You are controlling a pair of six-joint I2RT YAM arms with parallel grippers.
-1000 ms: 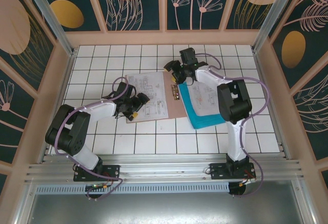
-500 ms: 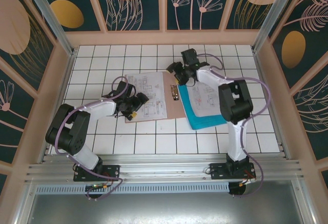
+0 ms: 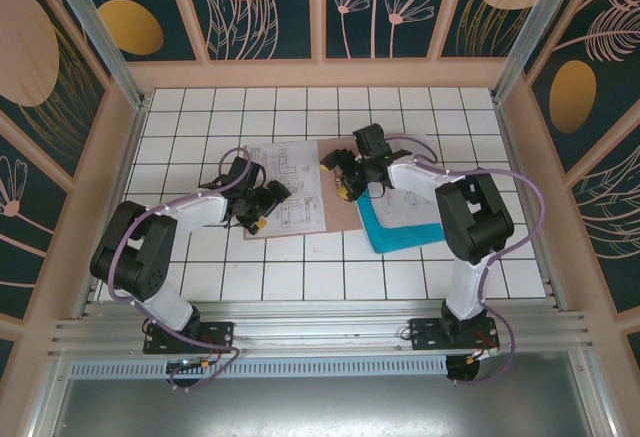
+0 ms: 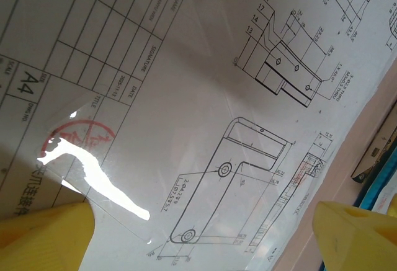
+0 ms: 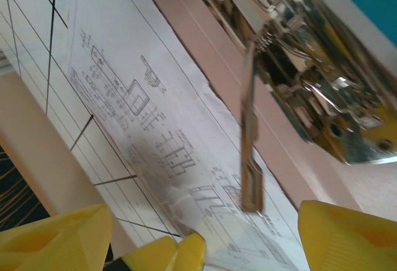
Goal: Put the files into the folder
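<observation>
White tiled tabletop (image 3: 300,267) — dark grid lines; teal floral wall panels (image 3: 265,2) around; aluminium rail (image 3: 320,332) along near edge.

two white printed sheets (image 3: 285,185), one teal sheet (image 3: 386,240), one folder (image 3: 343,213), one metal clip (image 5: 291,79)

Two arms (image 3: 190,212) with white links, black joints, looping purple cables (image 3: 503,171) and yellow-tipped jaws.

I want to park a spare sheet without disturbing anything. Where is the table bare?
Bare tiles lie along the back wall, beyond the folder, and in the near strip of table before the arm bases. The middle is crowded: folder, teal sheet, left gripper and right gripper sit close together.
</observation>
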